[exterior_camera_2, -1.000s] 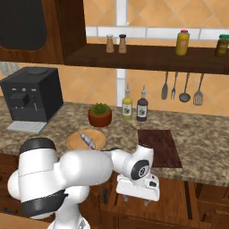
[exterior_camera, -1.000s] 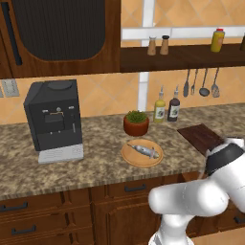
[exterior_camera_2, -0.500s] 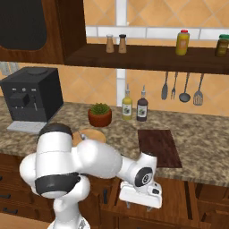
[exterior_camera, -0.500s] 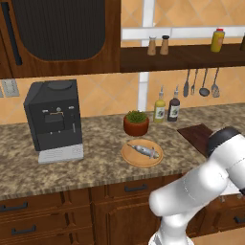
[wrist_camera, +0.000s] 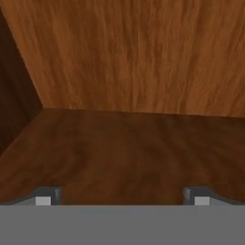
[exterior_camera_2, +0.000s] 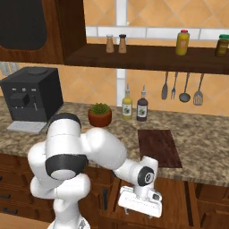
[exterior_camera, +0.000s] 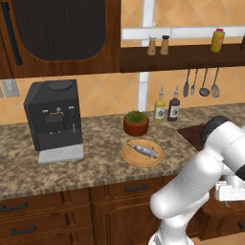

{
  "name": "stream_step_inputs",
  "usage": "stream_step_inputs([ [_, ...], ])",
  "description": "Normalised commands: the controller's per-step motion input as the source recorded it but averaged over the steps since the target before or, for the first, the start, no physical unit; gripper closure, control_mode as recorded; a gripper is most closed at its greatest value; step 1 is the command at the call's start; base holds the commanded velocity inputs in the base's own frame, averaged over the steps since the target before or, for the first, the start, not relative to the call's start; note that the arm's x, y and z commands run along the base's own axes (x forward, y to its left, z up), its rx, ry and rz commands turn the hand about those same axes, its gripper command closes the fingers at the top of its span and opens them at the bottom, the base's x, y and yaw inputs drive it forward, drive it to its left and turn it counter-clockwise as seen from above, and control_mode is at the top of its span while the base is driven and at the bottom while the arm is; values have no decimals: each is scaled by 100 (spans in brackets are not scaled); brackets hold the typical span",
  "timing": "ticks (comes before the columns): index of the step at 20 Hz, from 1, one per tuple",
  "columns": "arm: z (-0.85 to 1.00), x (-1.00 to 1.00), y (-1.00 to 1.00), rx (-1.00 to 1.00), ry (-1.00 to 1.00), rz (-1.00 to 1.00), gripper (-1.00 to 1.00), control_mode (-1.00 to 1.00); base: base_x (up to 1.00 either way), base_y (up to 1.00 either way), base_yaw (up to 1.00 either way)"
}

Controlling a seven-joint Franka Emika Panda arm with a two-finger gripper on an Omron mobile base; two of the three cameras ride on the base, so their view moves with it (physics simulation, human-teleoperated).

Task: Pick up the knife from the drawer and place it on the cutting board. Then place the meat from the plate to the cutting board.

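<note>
My gripper (wrist_camera: 122, 196) is open, its tips wide apart over the bare wooden floor (wrist_camera: 119, 148) and back wall of a drawer. Nothing lies between the fingers, and the knife is out of view. The white hand (exterior_camera_2: 138, 202) hangs below the counter front, under the dark reddish-brown cutting board (exterior_camera_2: 159, 147), and sits low at the right edge in the left base view (exterior_camera: 230, 191). The board (exterior_camera: 192, 134) is bare. To its left, the grey-silver meat (exterior_camera: 142, 150) lies on the round tan plate (exterior_camera: 128, 156). My arm hides the plate in the right base view.
A terracotta plant pot (exterior_camera: 136, 123) stands just behind the plate. Two bottles (exterior_camera: 160, 107) (exterior_camera: 173, 106) are against the wall, and a black coffee machine (exterior_camera: 52, 119) is at the left. Utensils (exterior_camera_2: 183, 87) hang above the board. Cabinet fronts with dark handles (exterior_camera: 136, 187) run below the counter.
The arm has swung: its elbow rose and shifted right in the right base view, and the hand sank lower below the counter edge. The things on the counter have not moved.
</note>
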Motion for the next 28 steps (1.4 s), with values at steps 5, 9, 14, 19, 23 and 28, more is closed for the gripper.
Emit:
stream_step_inputs([
  [5,0,-100,46,0,14,0,-100,-100,0,0,0],
  [9,9,-100,56,0,6,0,-100,-100,0,0,0],
  [14,55,-100,20,0,-10,0,-100,-100,0,0,0],
  [19,96,-26,-13,-3,-8,0,-100,-100,0,0,0],
  [23,51,75,-11,-6,6,0,-100,-100,0,0,0],
  [28,-1,45,-1,-16,-6,-5,-100,-100,0,0,0],
])
